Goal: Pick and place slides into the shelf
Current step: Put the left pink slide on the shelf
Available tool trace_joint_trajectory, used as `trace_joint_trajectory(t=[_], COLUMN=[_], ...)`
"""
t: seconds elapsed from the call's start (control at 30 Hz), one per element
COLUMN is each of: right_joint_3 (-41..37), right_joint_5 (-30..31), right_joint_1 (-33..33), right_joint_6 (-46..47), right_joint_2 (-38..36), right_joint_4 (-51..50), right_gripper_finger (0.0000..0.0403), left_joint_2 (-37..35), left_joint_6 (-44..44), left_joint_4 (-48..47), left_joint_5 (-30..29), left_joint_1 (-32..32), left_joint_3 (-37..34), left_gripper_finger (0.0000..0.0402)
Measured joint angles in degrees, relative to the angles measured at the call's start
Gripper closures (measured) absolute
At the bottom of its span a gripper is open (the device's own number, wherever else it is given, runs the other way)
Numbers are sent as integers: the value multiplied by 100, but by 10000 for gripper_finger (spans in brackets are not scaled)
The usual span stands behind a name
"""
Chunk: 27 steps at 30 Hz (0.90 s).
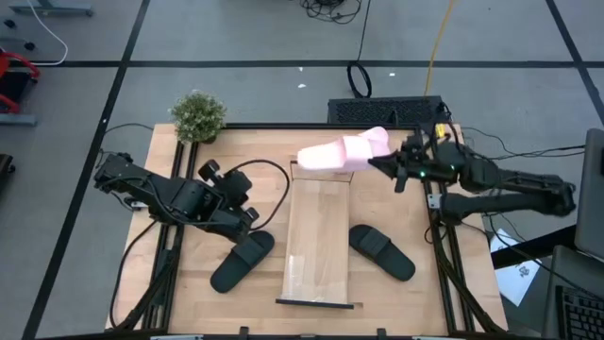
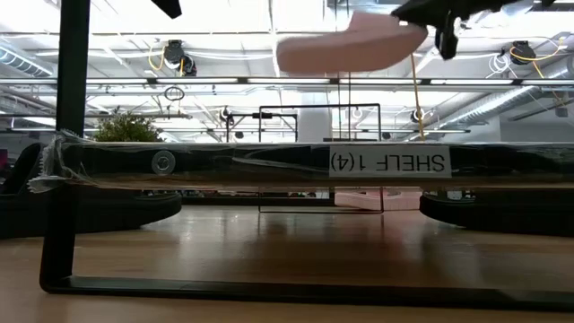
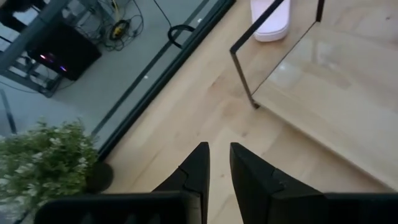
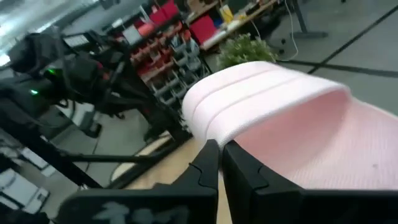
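Note:
My right gripper (image 4: 221,165) is shut on a pale pink slide (image 1: 342,151), which it carries in the air over the far end of the shelf (image 1: 319,241); in the low view this slide (image 2: 350,45) floats high above the board. A second pink slide (image 3: 270,18) lies flat on the table just beyond the shelf's far bar. One black slide (image 1: 243,261) lies sole-down left of the shelf, another black slide (image 1: 381,251) right of it. My left gripper (image 3: 219,168) hovers left of the shelf, narrowly open, with nothing between its fingers. My right gripper pinches the pink slide's side edge (image 4: 214,134) between its two fingers, close to where the wide strap meets the sole. The fingers reach in about level from the table's right side. The slide is lifted clear, roughly level, strap up.
A small potted plant (image 1: 197,115) stands at the table's far left corner. Black frame rails (image 1: 444,264) run along the table's left and right sides. Bare tabletop (image 3: 205,106) lies between my left gripper and the shelf.

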Motion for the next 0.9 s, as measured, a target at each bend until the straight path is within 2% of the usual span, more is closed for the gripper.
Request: trace_joint_trajectory(t=[0.23,0.43,0.57,0.77,0.9], right_joint_3=[0,0,-2,-2,-2], right_joint_5=[2088,3889,4300,4299,4291], right_joint_1=[1902,2733,2989,3061,3100], right_joint_6=[437,491,768,865,1075], right_joint_2=[592,1482,2056,2820,3116], right_joint_4=[62,247,490,1250,1361], right_gripper_finger=[403,403,403,403,403], left_joint_2=[2,-11,-12,-13,-13], left_joint_6=[26,64,130,210,173], left_joint_4=[-139,-137,-135,-135,-135], left_joint_5=[-12,-158,-204,-263,-263], left_joint_1=[48,48,52,52,52], left_joint_3=[0,0,0,0,0], left_gripper_finger=[339,339,339,339,339])
